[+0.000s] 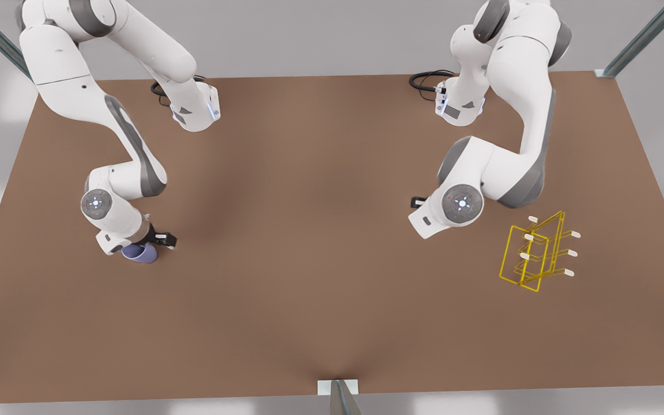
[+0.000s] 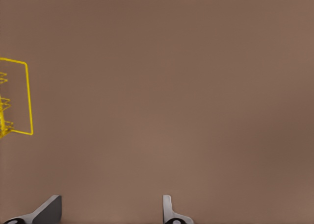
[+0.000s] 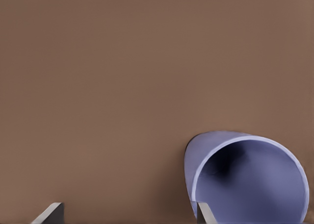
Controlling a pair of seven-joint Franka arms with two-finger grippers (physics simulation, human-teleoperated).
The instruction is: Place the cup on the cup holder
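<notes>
In the front view the cup (image 1: 139, 253) stands upright on the brown tabletop (image 1: 309, 276), far across from the cup holder (image 1: 534, 251), which stands on the same tabletop toward the front view's right. The right tool (image 1: 156, 241) is low over the cup, right at its upper side; from here I cannot tell how wide its fingers are set. The other arm hangs just beside the cup holder with its wrist bent over the tabletop, and the left tool (image 1: 417, 202) peeks out behind that wrist. In the left wrist view the left tool (image 2: 110, 211) has its two fingertips (image 2: 49, 208) spread wide with bare tabletop between them, holding nothing, and a corner of the cup holder (image 2: 22, 99) shows off to one side. In the right wrist view the right tool (image 3: 128, 215) is likewise spread wide and empty; the cup (image 3: 248, 180) faces the camera with its open mouth, one fingertip (image 3: 205, 213) standing in front of the rim, the other well apart from it.
</notes>
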